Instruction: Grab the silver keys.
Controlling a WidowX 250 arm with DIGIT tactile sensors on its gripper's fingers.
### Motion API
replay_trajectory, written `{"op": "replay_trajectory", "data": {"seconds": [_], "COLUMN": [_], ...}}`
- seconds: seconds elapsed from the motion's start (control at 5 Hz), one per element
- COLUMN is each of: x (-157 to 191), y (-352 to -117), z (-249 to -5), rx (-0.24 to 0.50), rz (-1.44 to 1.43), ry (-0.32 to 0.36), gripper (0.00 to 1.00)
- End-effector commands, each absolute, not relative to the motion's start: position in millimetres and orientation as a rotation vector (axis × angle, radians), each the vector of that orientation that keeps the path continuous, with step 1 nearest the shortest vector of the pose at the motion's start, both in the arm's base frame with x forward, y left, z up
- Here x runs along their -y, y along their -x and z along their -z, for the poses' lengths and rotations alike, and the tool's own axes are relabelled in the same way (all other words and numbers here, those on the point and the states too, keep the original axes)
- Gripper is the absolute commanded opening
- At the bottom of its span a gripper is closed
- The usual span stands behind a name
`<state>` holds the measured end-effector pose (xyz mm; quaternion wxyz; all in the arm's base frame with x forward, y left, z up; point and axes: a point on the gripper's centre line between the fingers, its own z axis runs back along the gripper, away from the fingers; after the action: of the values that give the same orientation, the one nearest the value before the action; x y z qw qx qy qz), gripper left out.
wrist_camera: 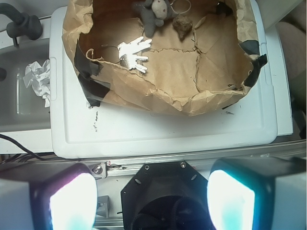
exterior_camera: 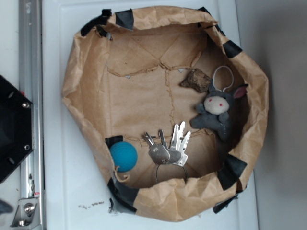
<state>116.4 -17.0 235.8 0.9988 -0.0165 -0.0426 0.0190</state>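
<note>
I see the silver keys (exterior_camera: 169, 146) lying flat on the floor of the brown paper basin (exterior_camera: 86, 100), near its rim, between the blue ball (exterior_camera: 123, 156) and the grey plush toy (exterior_camera: 218, 112). My end effector (wrist_camera: 152, 201) hangs well back over the worktop (wrist_camera: 168, 129), pads (wrist_camera: 72, 203) spread wide, holding nothing. I judge the bunch light, stiff, slippery and loose on its wire ring (blades will swivel when nudged). I would pinch across the stacked heads by the ring. The blades fan towards the basin's middle, ring towards the rim; that is the long axis.
</note>
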Motion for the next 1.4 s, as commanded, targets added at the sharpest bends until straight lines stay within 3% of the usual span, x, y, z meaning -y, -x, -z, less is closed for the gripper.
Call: {"op": "replay_trajectory", "data": {"seconds": [0.0, 0.4, 0.6, 0.8, 1.0, 1.2], "x": [17, 24, 25, 22, 9, -4], "y": [-116, -206, -233, -227, -230, -245], "z": [-236, -247, -238, -209, -193, -184], "rx": [0.085, 0.235, 0.317, 0.368, 0.332, 0.26], "rz": [-0.038, -0.168, 0.003, 0.246, 0.402, 0.344], "ry": [0.033, -0.002, 0.013, 0.097, 0.142, 0.137], "gripper": [1.0, 1.0, 1.0, 1.0, 1.0, 1.0]}}
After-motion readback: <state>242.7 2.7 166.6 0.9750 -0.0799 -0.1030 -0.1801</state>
